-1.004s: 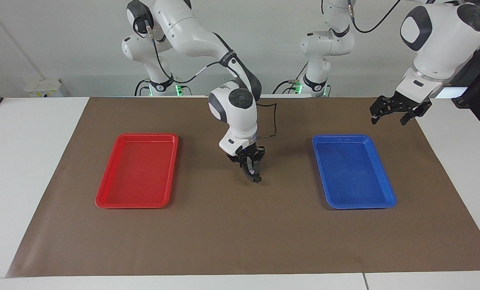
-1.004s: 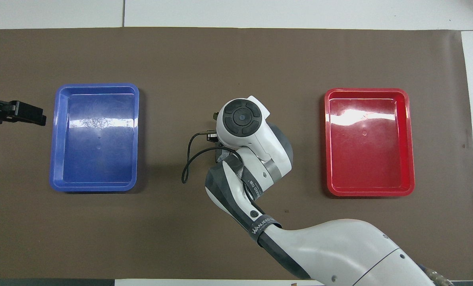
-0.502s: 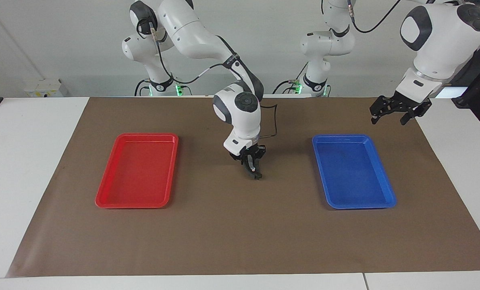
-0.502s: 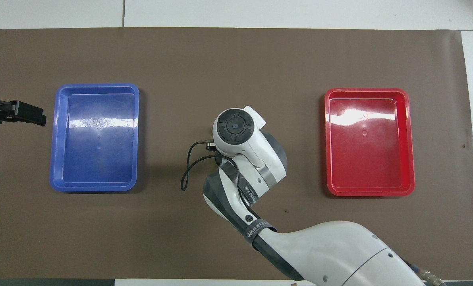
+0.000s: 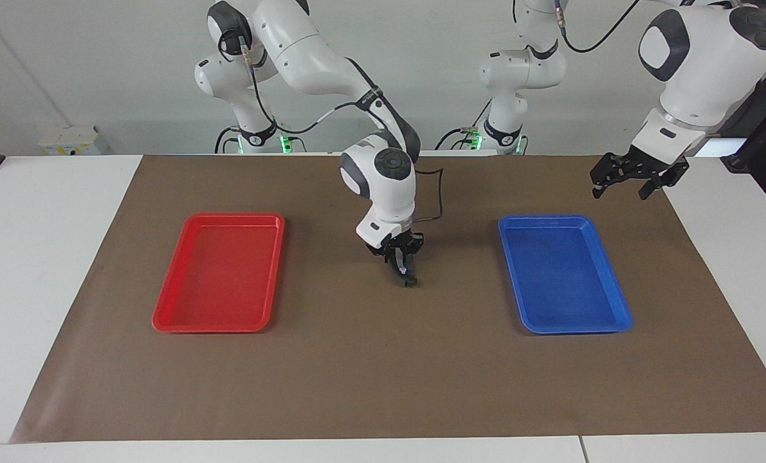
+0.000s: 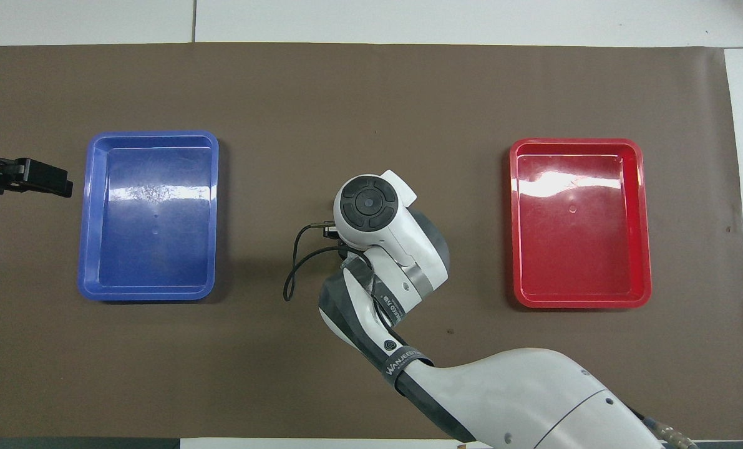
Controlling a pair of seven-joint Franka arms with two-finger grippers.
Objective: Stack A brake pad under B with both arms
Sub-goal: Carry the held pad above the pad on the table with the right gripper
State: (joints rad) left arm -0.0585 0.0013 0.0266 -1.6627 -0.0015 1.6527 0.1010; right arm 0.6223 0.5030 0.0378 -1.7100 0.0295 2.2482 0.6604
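Right gripper (image 5: pixel 404 270) down low at mid-mat (image 5: pixel 383 386), between red tray (image 5: pixel 170 315) and blue tray (image 5: pixel 614 318), pinched tight on a dark piece (image 5: pixel 408 280); pad or shoe, cannot tell. Left gripper (image 5: pixel 619 188) spread wide, waiting over the mat's edge.

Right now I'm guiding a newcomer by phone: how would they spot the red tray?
Find the brown mat that covers the table's middle. Two shallow rectangular trays lie on it, one toward each arm's end. The red tray is the one toward the right arm's end; the blue tray lies toward the left arm's end.
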